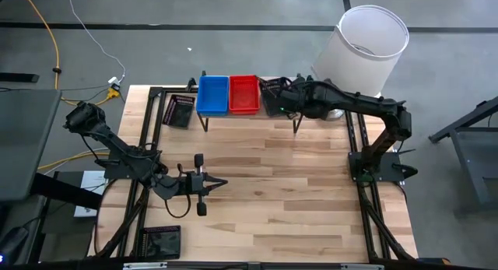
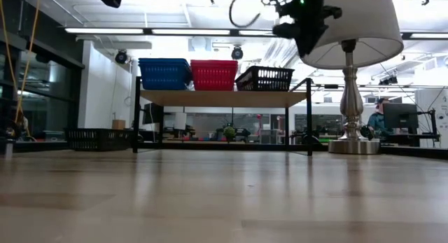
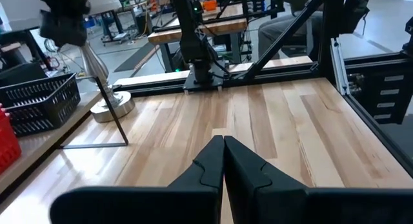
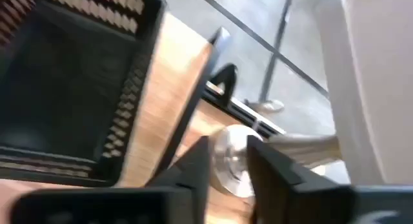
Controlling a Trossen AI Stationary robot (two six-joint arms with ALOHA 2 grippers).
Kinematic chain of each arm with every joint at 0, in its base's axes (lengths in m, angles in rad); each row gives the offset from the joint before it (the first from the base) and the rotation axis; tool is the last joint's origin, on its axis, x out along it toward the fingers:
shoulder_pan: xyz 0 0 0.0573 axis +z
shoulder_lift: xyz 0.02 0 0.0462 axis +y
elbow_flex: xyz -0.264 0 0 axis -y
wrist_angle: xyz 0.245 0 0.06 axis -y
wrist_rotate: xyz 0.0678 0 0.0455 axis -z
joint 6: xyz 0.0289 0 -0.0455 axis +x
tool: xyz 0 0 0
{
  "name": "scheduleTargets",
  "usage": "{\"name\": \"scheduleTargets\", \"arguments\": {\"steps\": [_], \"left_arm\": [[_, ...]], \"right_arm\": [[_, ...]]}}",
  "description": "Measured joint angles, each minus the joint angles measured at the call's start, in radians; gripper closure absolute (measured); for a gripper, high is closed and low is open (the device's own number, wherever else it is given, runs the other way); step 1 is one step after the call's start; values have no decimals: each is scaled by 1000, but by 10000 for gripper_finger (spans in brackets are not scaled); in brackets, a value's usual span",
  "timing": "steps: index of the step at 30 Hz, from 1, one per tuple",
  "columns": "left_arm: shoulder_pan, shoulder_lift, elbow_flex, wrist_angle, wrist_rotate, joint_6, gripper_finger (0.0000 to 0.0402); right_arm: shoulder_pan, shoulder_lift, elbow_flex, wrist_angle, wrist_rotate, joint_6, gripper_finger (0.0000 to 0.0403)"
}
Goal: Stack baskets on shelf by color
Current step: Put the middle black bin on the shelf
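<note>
Overhead, perforated black basket (image 1: pixel 274 96) on plank shelf (image 1: pixel 249 117)

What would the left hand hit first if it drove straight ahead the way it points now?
Probably nothing close: the shut left hand points across bare light wood table. The first thing in line looks like the right arm's black base at the far edge, though depth is uncertain.

Table (image 1: pixel 272 192): pale wood planks, smooth, soft sheen in low view. Shelf (image 2: pixel 224 98): light wood top, thin black metal legs, matt. Baskets are perforated plastic: blue (image 1: pixel 212 95) and red (image 1: pixel 243 94) slightly glossy, black (image 2: pixel 264 78) matt mesh. Lamp (image 1: pixel 366 48): white matt shade, cloth or paper, can't tell; base (image 2: pixel 353 146) polished metal. Frame rails (image 1: pixel 364 196): black metal. Left fingers (image 3: pixel 206 172): matt black plastic. Floor (image 1: pixel 257 44): grey, smooth, dull.
</note>
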Motion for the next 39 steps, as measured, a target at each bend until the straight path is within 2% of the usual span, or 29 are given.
{"name": "scheduleTargets", "arguments": {"steps": [3,4,8,11,18,21,28,39], "left_arm": [[0,0,0,0,0,0,401],[0,0,0,0,0,0,401],[0,0,0,0,0,-10,401],[0,0,0,3,0,-18,401],[0,0,0,7,0,-18,401],[0,0,0,7,0,-18,401],[0,0,0,7,0,-18,401],[0,0,0,7,0,-18,401]], "right_arm": [[-1,-10,-52,3,6,5,380],[-1,-14,-70,28,7,-6,391],[-27,-17,-153,118,-45,-49,384],[-53,-17,-196,171,-71,-74,399],[-57,-20,-198,294,-100,-151,401],[-60,-20,-198,305,-155,-155,402],[-37,-20,-198,314,-203,-155,403],[-4,-26,-197,322,-209,-141,403]]}}
